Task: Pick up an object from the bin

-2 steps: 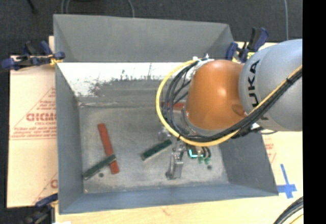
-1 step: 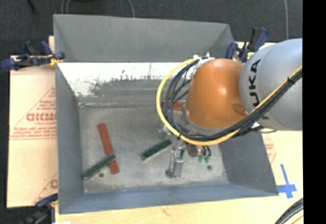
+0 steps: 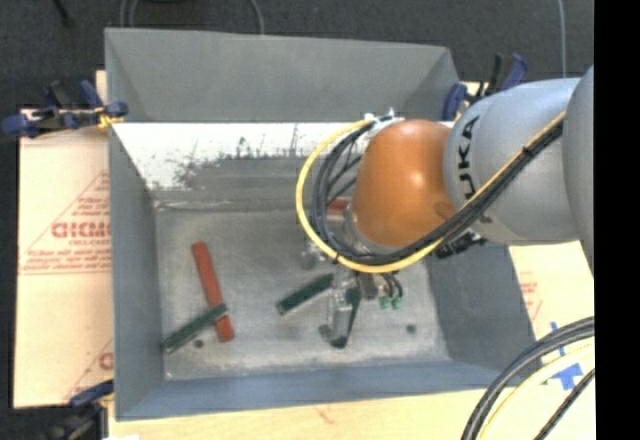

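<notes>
The bin (image 3: 130, 258) is grey sheet metal, matt, with a scuffed floor and dark speckles on its pale back wall. The red stick (image 3: 205, 273) and the dark green stick (image 3: 190, 328) look dull and smooth. The orange cover (image 3: 400, 190) is glossy, smooth plastic. The arm (image 3: 530, 158) has a smooth grey shell with a soft sheen, and its yellow cable (image 3: 305, 178) has a smooth sheath.

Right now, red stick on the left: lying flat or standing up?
Lying flat. The red stick stretches lengthwise along the bin floor, with a dark green stick crossing its lower end.
</notes>
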